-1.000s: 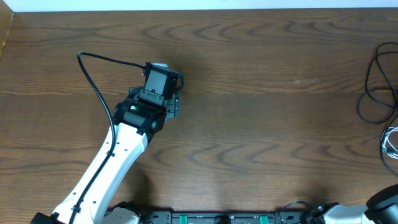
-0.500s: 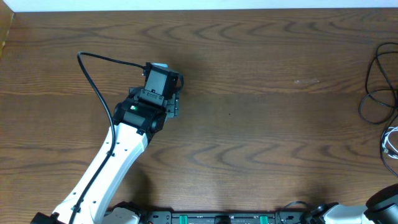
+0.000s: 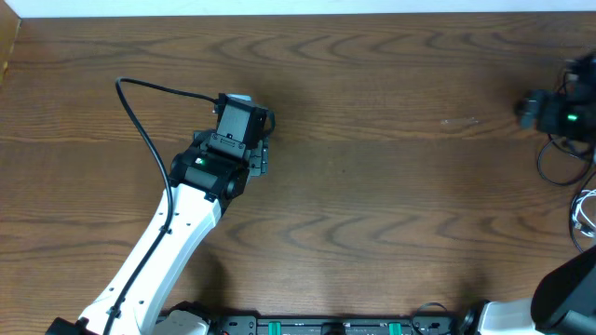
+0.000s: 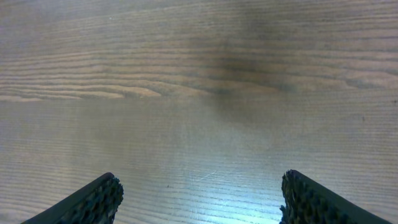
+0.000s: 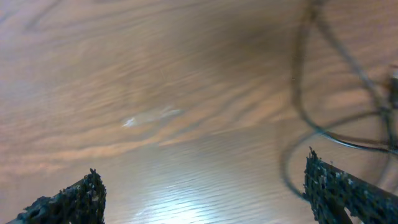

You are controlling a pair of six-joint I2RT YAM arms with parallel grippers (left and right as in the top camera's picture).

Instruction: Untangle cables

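A: Left side first. How is the left gripper (image 4: 199, 202)?
B: The jaws are spread wide with nothing between them, only the bare dark wooden table (image 3: 372, 205) below. The white left arm (image 3: 182, 219) sits left of centre, well apart from the task cables.

A: Where are the task things?
B: At the far right edge of the table. The thin black cable (image 3: 543, 164) lies in a loose loop, its long axis running far-to-near along that edge. The thin white cable (image 3: 581, 219) lies just nearer the base and is partly cut off by the frame. Cannot tell whether the two cross.

A: And the right gripper (image 5: 205, 199)?
B: Also wide, holding nothing. Overhead, the dark right arm (image 3: 563, 116) is blurred, over the far end of the black loop.

A: What is the key relation?
B: In the right wrist view the black strand sits on the right of the gap, running top to bottom and then curving toward the finger (image 5: 348, 199) on that side. It is not between the jaws. The right arm is clearly the nearer one. Gripping the strand would need a sideways shift toward it and a descent, with the jaws set across its run.

A: Any risk?
B: The cord is thin and lies flat on the wood, so it may slip under the pads.
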